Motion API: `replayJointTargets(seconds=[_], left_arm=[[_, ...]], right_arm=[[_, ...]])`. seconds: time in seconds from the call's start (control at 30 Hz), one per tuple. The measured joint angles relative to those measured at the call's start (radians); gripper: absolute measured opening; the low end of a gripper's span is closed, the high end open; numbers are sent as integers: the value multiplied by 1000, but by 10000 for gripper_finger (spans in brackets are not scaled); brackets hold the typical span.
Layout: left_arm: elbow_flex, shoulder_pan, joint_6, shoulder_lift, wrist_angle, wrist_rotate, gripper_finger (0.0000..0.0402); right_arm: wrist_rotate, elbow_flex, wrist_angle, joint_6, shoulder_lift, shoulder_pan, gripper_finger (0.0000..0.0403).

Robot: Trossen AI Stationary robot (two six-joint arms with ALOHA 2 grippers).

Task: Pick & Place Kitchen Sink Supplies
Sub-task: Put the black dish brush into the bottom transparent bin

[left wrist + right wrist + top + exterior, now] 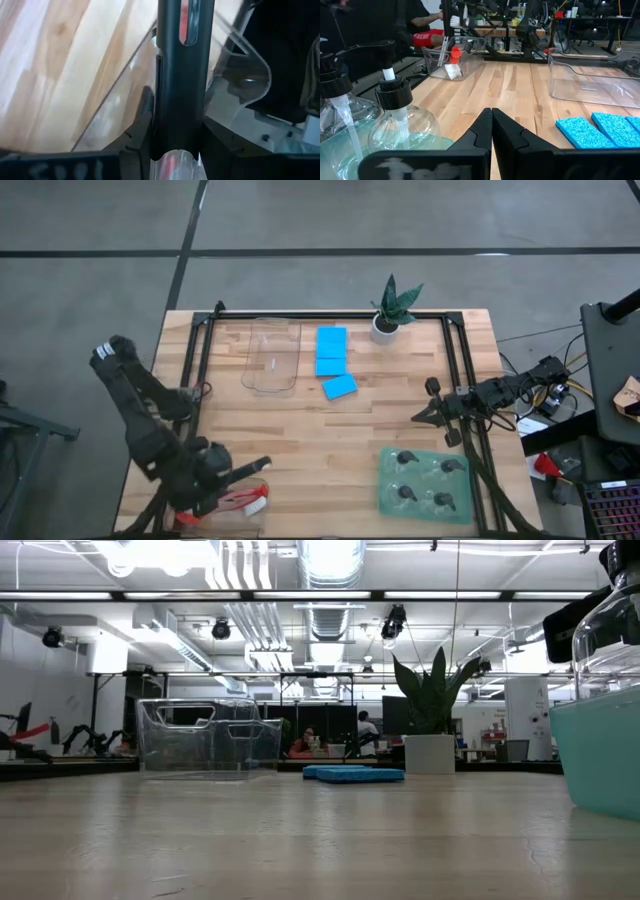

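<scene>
My left gripper [235, 477] stands at the table's near left corner, shut on a black-handled dish brush [255, 468], above a clear tray [243, 505]. In that tray lies a red-handled brush [245, 500] with white bristles. Three blue sponges [331, 363] lie flat in a row at the table's far middle. Several black-topped clear pump bottles [425, 480] stand in a green tray [385, 490] at the near right. My right gripper [440, 412] waits shut at the right edge, touching nothing. My left gripper has the brush's black handle [180, 100] pinched between its two fingers [142, 125]. The handle lies across the fingers, not along them, and its slotted free end [187, 25] points out sideways. The fingers slant down from above. The brush is lifted clear over the clear tray [240, 75].
A second clear tray [272, 355] stands at the far middle, left of the sponges. A potted plant [390, 315] is at the far edge. Black frame rails [200, 350] run along both sides of the table. Bare wood lies in the middle [330, 440].
</scene>
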Motion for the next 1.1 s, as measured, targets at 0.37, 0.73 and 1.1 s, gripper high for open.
replayJointTargets(seconds=[0.37, 0.73, 1.1], left_arm=[[-2, -108, 7, 127, 16, -59, 122], [-2, -157, -15, 229, 28, 24, 125], [-2, -170, -57, 272, 18, 11, 155]], right_arm=[[0, 0, 0, 0, 0, 0, 8], [0, 0, 0, 0, 0, 0, 8], [0, 0, 0, 0, 0, 0, 8]])
